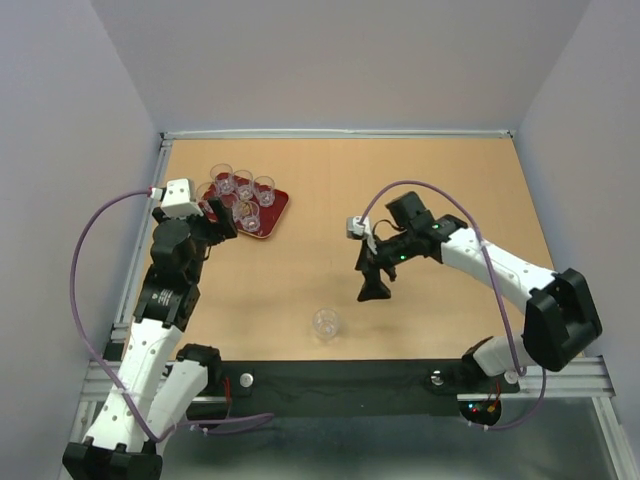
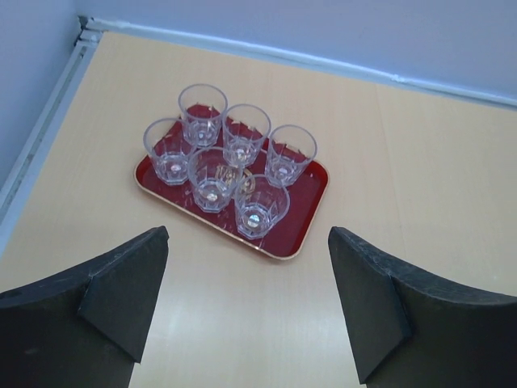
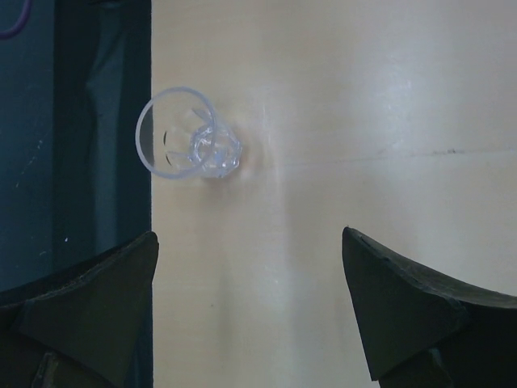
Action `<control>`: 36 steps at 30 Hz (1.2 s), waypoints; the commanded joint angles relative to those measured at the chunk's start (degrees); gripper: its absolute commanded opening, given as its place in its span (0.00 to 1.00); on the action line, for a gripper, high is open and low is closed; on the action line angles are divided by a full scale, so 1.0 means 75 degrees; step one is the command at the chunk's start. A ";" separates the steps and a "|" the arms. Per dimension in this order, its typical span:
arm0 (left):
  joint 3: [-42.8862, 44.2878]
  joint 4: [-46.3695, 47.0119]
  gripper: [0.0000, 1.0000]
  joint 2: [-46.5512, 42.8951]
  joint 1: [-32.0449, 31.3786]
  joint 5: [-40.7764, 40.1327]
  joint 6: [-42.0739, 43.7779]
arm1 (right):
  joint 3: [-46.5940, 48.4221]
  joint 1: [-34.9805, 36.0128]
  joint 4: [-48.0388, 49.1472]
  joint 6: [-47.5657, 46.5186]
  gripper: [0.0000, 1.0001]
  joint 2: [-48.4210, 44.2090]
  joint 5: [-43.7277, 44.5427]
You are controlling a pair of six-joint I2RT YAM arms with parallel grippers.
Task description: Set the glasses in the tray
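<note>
The dark red tray (image 2: 312,208) lies at the table's far left with several clear glasses (image 2: 245,134) standing upright in it, close together. In the top view the tray (image 1: 277,209) is just right of my left gripper (image 1: 217,218). In the left wrist view the left gripper (image 2: 247,267) hovers open and empty over bare table just short of the tray's near edge. One more glass (image 1: 326,323) stands alone on the table near the front edge. My right gripper (image 1: 375,285) hangs open and empty above and beyond it. In the right wrist view that glass (image 3: 190,145) sits ahead of the right gripper (image 3: 249,267), to its left.
A black strip (image 1: 330,380) runs along the table's near edge, right by the lone glass. White walls close the table on the left, back and right. Bare wooden table (image 1: 430,180) spreads between the tray and the right arm.
</note>
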 commanded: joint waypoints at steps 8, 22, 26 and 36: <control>-0.0084 0.0725 0.92 -0.0548 0.0032 -0.0380 0.0188 | 0.1544 0.1810 -0.0108 0.0461 1.00 0.1484 0.1462; -0.0096 0.0749 0.92 -0.0525 0.0043 -0.0274 0.0176 | 0.2036 0.2806 -0.0389 0.0555 0.79 0.2399 0.2013; -0.0084 0.0749 0.92 -0.0501 0.0032 -0.0263 0.0165 | 0.2119 0.3029 -0.0506 0.0543 0.65 0.2539 0.2212; -0.0096 0.0749 0.92 -0.0583 0.0032 -0.0309 0.0188 | 0.2669 0.3287 -0.0577 0.0555 0.02 0.2914 0.3804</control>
